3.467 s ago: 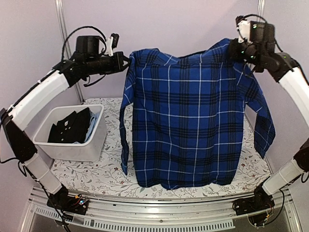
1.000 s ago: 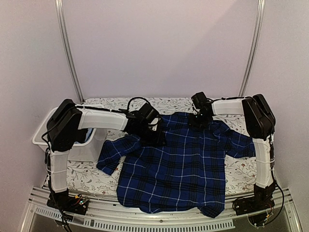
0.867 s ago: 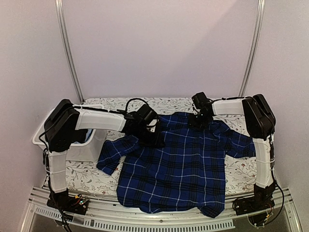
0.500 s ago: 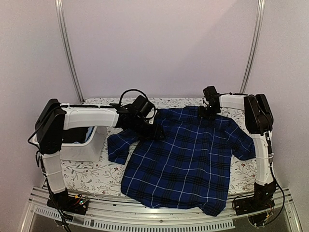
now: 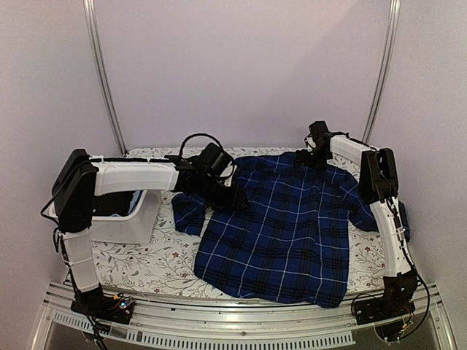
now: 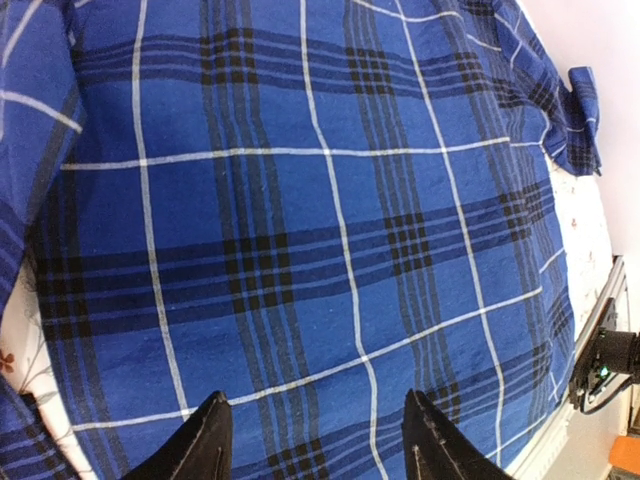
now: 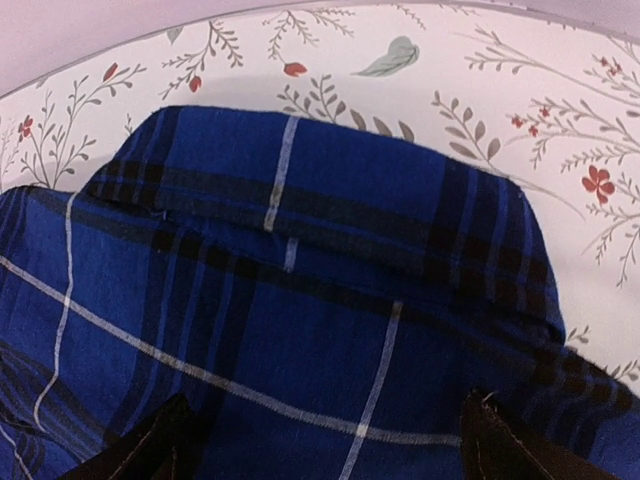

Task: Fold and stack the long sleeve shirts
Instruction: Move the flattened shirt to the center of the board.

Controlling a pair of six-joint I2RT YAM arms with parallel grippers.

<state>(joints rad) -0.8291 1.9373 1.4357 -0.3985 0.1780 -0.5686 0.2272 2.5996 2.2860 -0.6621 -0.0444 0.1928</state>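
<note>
Shirt (image 5: 292,226) lies spread, one sleeve partly hidden behind right arm (image 5: 392,230); left gripper (image 6: 315,396) and right gripper (image 7: 325,400) both gape empty.

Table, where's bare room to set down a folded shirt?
Best is the front-left table, between the bin, the shirt with its sleeve, and the near edge. A narrow strip runs right of the shirt. The middle is covered.

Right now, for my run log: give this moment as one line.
plaid shirt: spread on table | left gripper: open over shirt | right gripper: open at collar | fold: not started
</note>
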